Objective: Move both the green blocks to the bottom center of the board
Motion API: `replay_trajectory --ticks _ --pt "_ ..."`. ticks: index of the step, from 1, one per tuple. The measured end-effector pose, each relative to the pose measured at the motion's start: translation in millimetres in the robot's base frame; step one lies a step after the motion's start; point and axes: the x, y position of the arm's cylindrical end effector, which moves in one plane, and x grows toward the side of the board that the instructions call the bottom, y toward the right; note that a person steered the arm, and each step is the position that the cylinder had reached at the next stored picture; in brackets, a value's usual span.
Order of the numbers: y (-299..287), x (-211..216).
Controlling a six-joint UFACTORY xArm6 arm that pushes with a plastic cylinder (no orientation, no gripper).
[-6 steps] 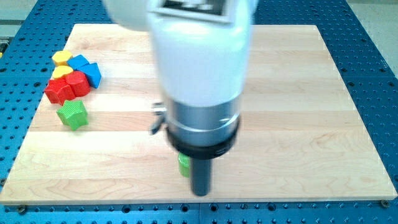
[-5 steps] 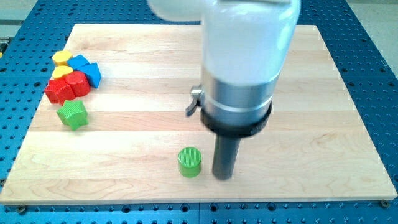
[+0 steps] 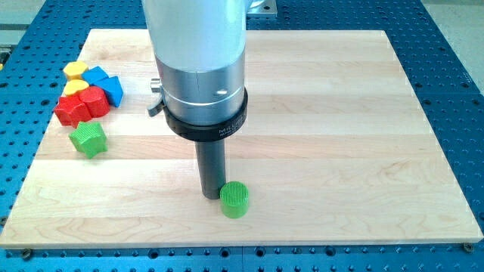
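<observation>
no jaws are carried; my tip (image 3: 212, 196) is set just left of the green cylinder (image 3: 234, 200), near the board's (image 3: 340, 151) bottom centre. the green star (image 3: 88, 140) is seen far left, below the red blocks (image 3: 82, 105).

My tip (image 3: 211, 195) stands just to the view's left of the green cylinder (image 3: 234, 199), at or near touching, so that side of the cylinder is blocked. Bare wooden board (image 3: 340, 136) lies open to the cylinder's right, above it and below it. Far to the cylinder's left sits the green star-shaped block (image 3: 88, 140), with open board between them. Directly above that star block a tight cluster closes the way: two red blocks (image 3: 81, 106), two blue blocks (image 3: 104, 85), two yellow blocks (image 3: 74, 72).
</observation>
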Motion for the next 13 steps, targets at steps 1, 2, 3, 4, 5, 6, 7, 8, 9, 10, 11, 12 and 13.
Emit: replay_trajectory --ticks 1,2,3,4,5,6,7,8,9,10,11,12,13 --pt "5.6 8.3" --pt "20.5 25.6" --pt "-32.3 40.0" --pt "-150.7 43.4" --pt "-236.0 -19.4" --pt "-240.2 -94.1" --pt "-166.9 -84.3" --pt "-115.3 -27.9" --pt "-127.6 -27.7" --pt "-87.9 3.4" --pt "-22.4 4.9" --pt "-63.8 -8.2" --pt "-98.1 4.6"
